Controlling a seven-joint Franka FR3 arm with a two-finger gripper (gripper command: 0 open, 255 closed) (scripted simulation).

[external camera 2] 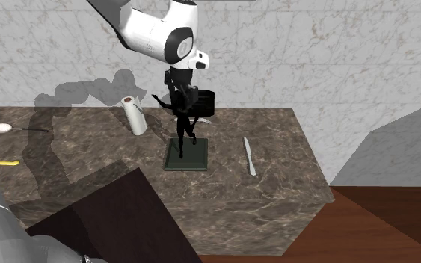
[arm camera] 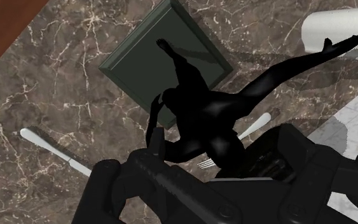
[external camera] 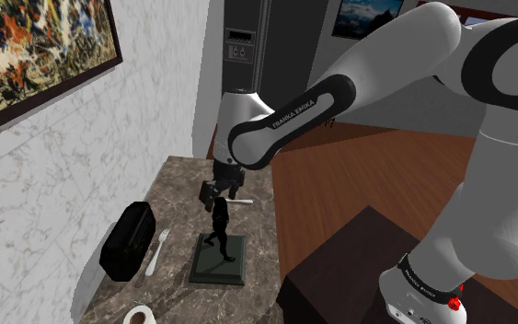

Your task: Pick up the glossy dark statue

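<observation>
The glossy black statue (external camera 2: 184, 123) is a slim figure with outstretched limbs, standing upright on a dark green square base (external camera 2: 186, 157) on the brown marble counter (external camera 2: 276, 179). My black gripper (external camera 2: 180, 88) has come down over the figure's upper body, right at its head and shoulders. In the shoulder view the gripper (external camera: 221, 190) sits directly on top of the statue (external camera: 219, 230), whose base (external camera: 218, 262) lies flat on the counter. In the wrist view the statue's black torso (arm camera: 206, 121) merges with the black gripper (arm camera: 219, 156), above the base (arm camera: 139, 60).
A black box-shaped appliance (external camera: 128, 241) stands against the marble wall, a fork (external camera: 158, 248) between it and the base. A knife (external camera 2: 250, 155) lies beside the base. A white paper roll (external camera 2: 134, 114), a spoon (external camera 2: 3, 128) and a yellow-handled utensil are farther off.
</observation>
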